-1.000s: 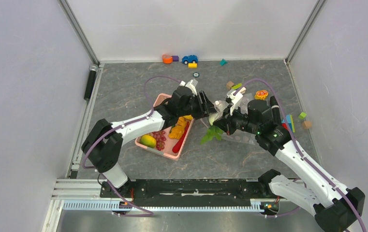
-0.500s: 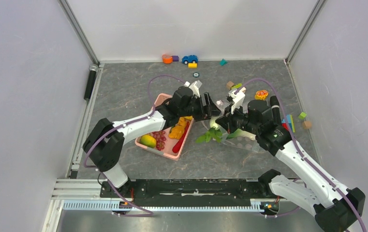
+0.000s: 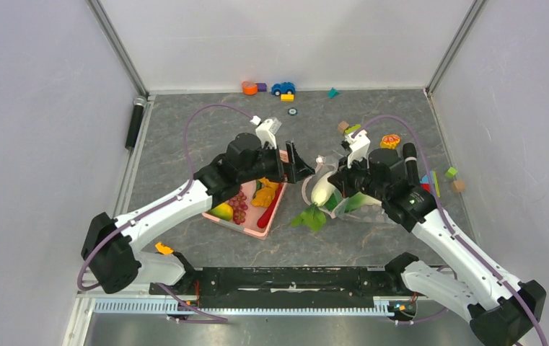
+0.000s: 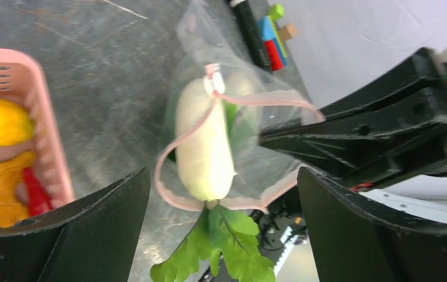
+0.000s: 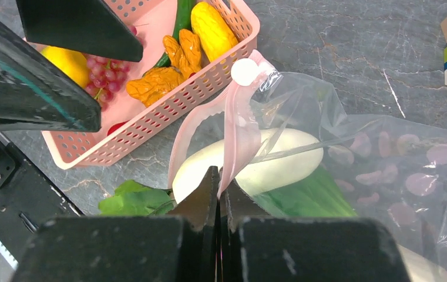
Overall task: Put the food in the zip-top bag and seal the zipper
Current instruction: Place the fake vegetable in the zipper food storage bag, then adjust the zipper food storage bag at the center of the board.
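Observation:
The bok choy (image 3: 322,189) lies with its white stalk inside the mouth of the clear zip-top bag (image 3: 366,210); its green leaves (image 3: 311,217) stick out toward the near side. My right gripper (image 5: 221,176) is shut on the bag's pink zipper strip (image 5: 237,126) and holds the mouth up; the white slider (image 5: 245,71) sits at the strip's far end. My left gripper (image 3: 294,164) is open and empty, just left of the bag mouth, looking at the stalk (image 4: 204,141). The mango (image 3: 221,210), orange pieces (image 3: 265,194) and red chili (image 3: 265,218) lie in the pink basket (image 3: 255,231).
The basket stands left of the bag, with grapes in it. A toy car (image 3: 283,88) and blocks (image 3: 249,88) sit by the back wall. More blocks (image 3: 450,173), a black cylinder (image 3: 409,155) and an orange slice (image 3: 390,141) lie right of the bag.
My left gripper has let go of the bok choy and drawn back left, open. The bok choy has slid toward the near side. My right gripper has kept its hold on the strip.

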Controlling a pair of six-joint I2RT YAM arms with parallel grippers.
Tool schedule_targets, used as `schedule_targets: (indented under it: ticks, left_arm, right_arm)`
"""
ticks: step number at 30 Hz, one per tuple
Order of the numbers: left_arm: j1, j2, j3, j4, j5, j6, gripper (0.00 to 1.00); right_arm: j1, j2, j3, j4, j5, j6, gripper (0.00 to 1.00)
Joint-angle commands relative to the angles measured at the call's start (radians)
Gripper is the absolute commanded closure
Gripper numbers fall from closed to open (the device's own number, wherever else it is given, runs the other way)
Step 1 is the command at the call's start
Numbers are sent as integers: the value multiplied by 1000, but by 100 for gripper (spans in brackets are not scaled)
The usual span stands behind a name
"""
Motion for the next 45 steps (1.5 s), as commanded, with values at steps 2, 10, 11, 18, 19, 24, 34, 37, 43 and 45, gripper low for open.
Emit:
schedule_targets:
  ticks: [2, 10, 11, 18, 19, 24, 34, 37, 43, 45]
  left_arm:
    - [-3, -36, -69, -121, -115, 139, 0]
    - [-3, 71, -137, 34, -4, 47, 7]
    - [-3, 83, -132, 34, -11, 41, 9]
    - [-3, 145, -137, 144, -16, -24, 26]
    - [-3, 150, -136, 154, -15, -30, 27]
    - [-4, 182, -126, 172, 15, -37, 43]
    - [-43, 60, -137, 198, 119, -26, 98]
    - [-60, -33, -119, 184, 119, -4, 98]
    - [-61, -61, 16, 96, 102, 31, 98]
    - [-61, -28, 87, 59, 93, 46, 98]
  right_arm:
    - [3, 7, 80, -6, 15, 31, 100]
    - [3, 26, 99, -5, -50, 56, 100]
    - [3, 28, 104, -9, -54, 59, 100]
    - [3, 23, 107, -3, -78, 74, 100]
    - [3, 25, 109, -4, -85, 74, 100]
    - [3, 28, 120, -9, -88, 76, 100]
    - [0, 109, 205, -154, 151, 102, 100]
    - [-6, 171, 251, -230, 319, 118, 100]
    - [-42, 233, 371, -328, 404, 107, 100]
    - [-43, 235, 429, -367, 450, 106, 100]
